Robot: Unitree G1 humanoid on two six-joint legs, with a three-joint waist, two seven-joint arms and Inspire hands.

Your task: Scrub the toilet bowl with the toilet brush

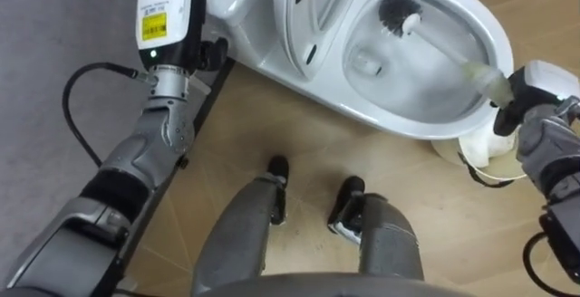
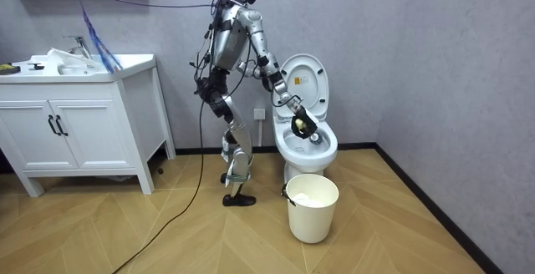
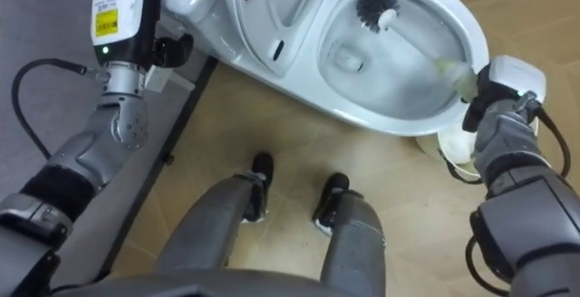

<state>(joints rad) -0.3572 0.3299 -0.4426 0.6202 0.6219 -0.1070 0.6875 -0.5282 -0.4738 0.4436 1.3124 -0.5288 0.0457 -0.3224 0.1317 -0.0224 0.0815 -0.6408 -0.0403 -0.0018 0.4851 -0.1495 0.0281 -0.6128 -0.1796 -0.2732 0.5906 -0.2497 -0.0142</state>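
The white toilet [image 1: 426,120] stands before me with its lid [image 2: 306,80] raised. A toilet brush [image 1: 399,14] with black bristles rests inside the bowl against the far wall. Its pale handle [image 1: 453,54] slants across the bowl and over the near rim. My right hand [image 1: 536,116] is shut on the handle's end just outside the rim, at the right. My left forearm [image 1: 163,25] reaches up beside the toilet's tank and runs out of the top edge. In the room view I stand bent over the bowl, at the toilet's side on the room view's left.
A white bucket [image 2: 312,207] with a dark bail stands on the wood floor in front of the toilet, just under my right hand [image 3: 498,107]. A white vanity cabinet [image 2: 79,124] with a sink is at the room view's left. A grey wall is behind.
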